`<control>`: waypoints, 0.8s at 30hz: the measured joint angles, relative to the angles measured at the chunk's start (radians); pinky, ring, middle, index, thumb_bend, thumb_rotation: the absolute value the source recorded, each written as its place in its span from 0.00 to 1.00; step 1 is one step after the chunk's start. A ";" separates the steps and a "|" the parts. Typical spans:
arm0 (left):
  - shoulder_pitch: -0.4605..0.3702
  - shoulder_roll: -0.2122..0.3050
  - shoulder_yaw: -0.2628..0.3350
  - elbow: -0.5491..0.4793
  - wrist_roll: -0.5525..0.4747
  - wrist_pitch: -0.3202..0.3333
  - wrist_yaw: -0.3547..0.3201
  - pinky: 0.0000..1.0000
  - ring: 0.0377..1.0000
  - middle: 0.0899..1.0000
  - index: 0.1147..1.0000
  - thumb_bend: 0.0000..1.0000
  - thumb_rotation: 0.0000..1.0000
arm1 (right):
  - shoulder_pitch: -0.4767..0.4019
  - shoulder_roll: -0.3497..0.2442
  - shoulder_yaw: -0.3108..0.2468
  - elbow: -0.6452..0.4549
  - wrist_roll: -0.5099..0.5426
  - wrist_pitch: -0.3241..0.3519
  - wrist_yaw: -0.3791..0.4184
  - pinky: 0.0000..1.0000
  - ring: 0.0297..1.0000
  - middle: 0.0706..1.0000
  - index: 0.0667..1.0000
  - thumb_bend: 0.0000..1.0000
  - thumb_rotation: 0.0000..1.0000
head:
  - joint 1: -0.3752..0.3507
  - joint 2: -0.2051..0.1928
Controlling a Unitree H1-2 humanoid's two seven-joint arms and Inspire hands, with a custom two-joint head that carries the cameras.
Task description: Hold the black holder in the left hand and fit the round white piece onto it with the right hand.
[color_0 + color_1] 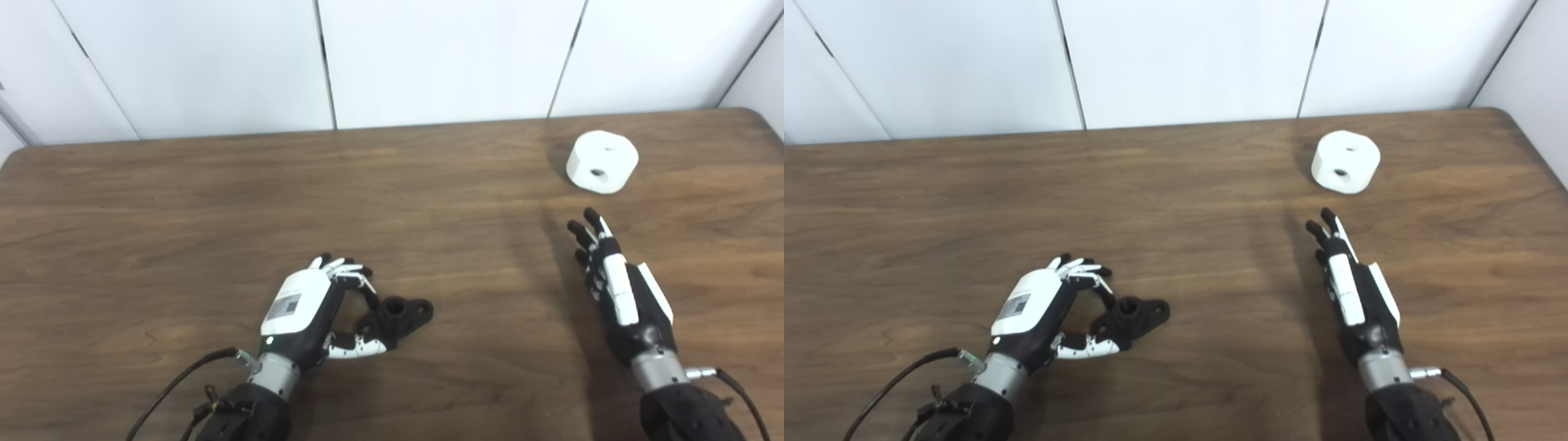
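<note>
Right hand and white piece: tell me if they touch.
Apart. In the left eye view, bare table shows between the right hand's fingertips and the white piece; the hand is open and holds nothing.

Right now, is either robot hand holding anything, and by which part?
The left robot hand is curled on the black holder at its near-left end, still on the table; a firm grip cannot be told. The right robot hand is open, short of the white piece.

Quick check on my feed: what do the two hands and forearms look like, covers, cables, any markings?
The left hand has a glossy white back cover bearing a small grey label, black fingers with white segments, a lit green dot near its silver wrist collar, and a black cable looping off the black forearm. The right hand is black with white panels, with the same silver wrist, a metal plug and a black cable.
</note>
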 measured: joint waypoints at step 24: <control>0.013 -0.015 0.003 0.012 0.007 -0.056 -0.008 0.99 0.89 0.78 0.42 0.52 0.06 | -0.016 -0.003 -0.028 -0.029 -0.003 0.038 -0.003 1.00 1.00 0.96 0.99 0.59 0.74 | -0.067 -0.026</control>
